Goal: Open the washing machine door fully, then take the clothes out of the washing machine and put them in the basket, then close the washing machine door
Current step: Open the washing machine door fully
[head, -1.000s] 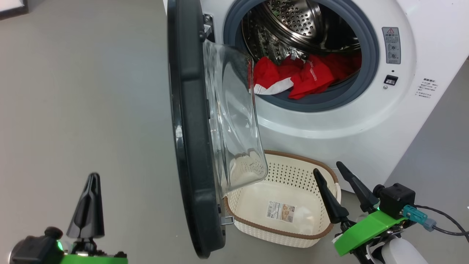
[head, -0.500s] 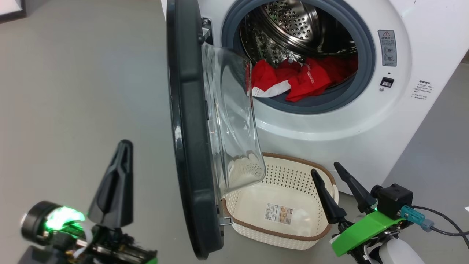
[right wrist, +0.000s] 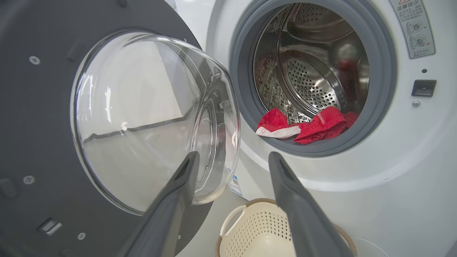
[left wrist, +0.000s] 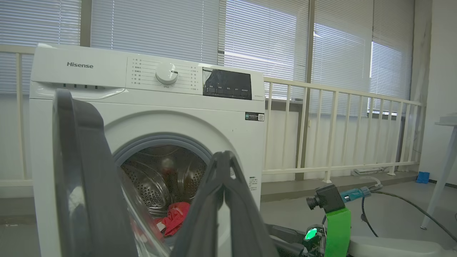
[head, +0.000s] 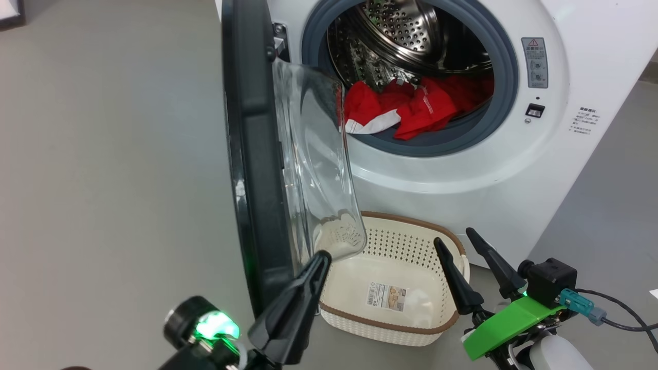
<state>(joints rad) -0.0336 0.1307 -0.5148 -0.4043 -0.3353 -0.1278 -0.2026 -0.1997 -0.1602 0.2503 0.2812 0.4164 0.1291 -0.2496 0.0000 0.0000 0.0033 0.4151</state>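
Washing machine door [head: 252, 154] near pinched left claw [head: 322, 256]

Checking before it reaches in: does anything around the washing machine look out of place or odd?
Nothing looks damaged or spilled. The bright red clothes lap onto the grey rubber seal, and the glossy black round door's glass bowl overlaps the cream perforated basket's left end in the head view.

The floor [head: 103, 154] is grey. Behind a white fence [left wrist: 332, 135] are big windows with blinds [left wrist: 260, 35]. A little blue box [left wrist: 422, 177] sits at the floor's far edge, near a white table [left wrist: 447, 120].
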